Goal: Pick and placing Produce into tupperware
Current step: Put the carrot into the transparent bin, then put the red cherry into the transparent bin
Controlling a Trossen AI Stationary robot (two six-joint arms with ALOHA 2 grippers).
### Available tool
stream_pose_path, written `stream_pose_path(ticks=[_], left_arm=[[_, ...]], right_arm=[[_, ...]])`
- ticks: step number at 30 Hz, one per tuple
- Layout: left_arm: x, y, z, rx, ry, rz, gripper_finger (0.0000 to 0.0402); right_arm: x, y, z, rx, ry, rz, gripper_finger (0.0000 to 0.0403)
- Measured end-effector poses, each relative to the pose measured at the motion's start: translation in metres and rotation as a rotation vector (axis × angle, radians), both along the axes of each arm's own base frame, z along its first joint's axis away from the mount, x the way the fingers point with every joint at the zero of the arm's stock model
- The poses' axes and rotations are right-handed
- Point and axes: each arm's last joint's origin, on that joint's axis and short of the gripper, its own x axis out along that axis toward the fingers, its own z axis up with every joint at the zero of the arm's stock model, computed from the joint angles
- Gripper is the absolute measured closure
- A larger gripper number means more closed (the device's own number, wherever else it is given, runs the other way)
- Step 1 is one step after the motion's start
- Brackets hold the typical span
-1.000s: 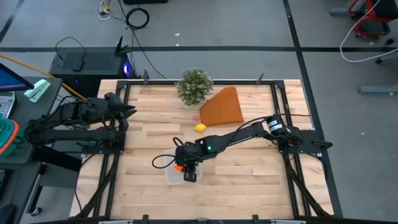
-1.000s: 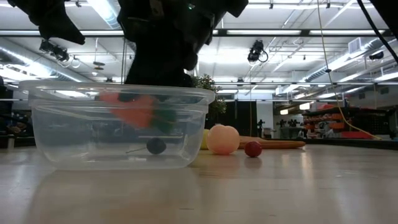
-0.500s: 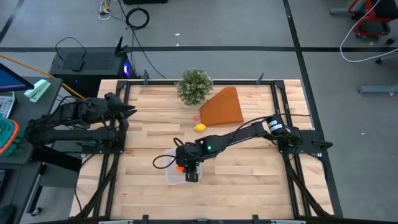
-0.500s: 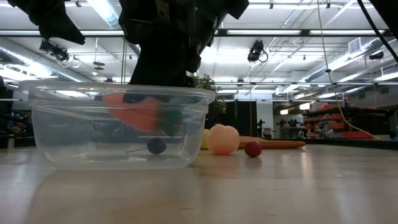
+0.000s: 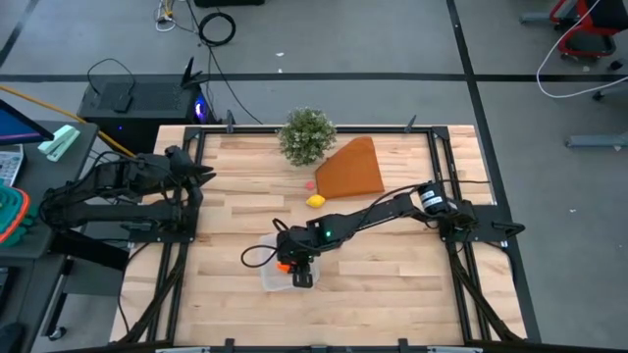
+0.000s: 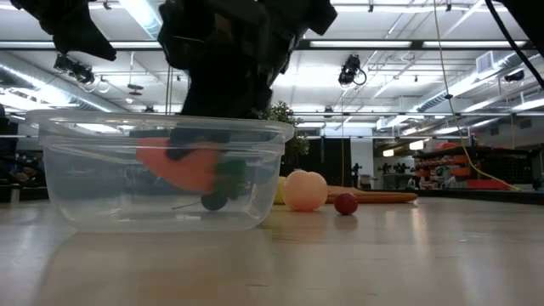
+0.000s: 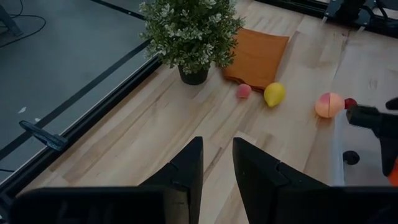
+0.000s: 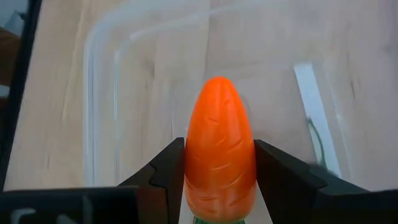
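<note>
I read no labels | right end effector [image 8: 219,165] grips carrot [image 8: 220,143] inside tupperware [image 6: 161,170], dark bit [image 6: 212,201] below, blurred | left end effector [image 7: 216,163] narrow, empty, well apart.

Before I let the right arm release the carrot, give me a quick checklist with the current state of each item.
1. Grip: right gripper shut on the carrot, one finger on each side. Ok.
2. Position: carrot is inside the tupperware, below its rim. Ok.
3. Height: whether the carrot touches the container floor. Cannot tell.
4. Landing spot: a small dark piece lies on the floor just under the carrot's green end. Not ok; it may land on it.
5. Left gripper: parked over the table's left side, well away from the container. Ok.
6. Remaining produce: lemon, peach ball and small pink piece outside the container. Not ok.
</note>
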Motion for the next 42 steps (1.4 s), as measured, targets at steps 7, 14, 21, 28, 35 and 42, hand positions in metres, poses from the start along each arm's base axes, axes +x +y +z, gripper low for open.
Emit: stream_pose_path(ticks=[7,14,21,28,35,42], left_arm=[[0.0,0.0,0.0,0.0,0.0,0.0,0.0306],[0.0,0.0,0.0,0.0,-0.001,0.0,0.0306],[0.0,0.0,0.0,0.0,0.001,0.0,0.0306],[0.0,0.0,0.0,0.001,0.001,0.0,0.0307],[0.0,0.0,0.0,0.0,0.002,0.0,0.0308],[0.0,0.0,0.0,0.0,0.002,0.0,0.0307]], right_arm=[[0.003,0.001,-0.006,0.013,0.001,-0.011,0.0262],[0.001,0.002,-0.007,0.018,0.019,0.01,0.0261],[0.0,0.002,-0.007,0.009,0.023,0.023,0.0257],[-0.002,0.002,-0.009,0.004,0.045,0.032,0.0235],[-0.002,0.003,-0.008,0.016,0.046,0.041,0.0214],[0.004,0.002,0.008,0.002,0.015,0.03,0.0208]])
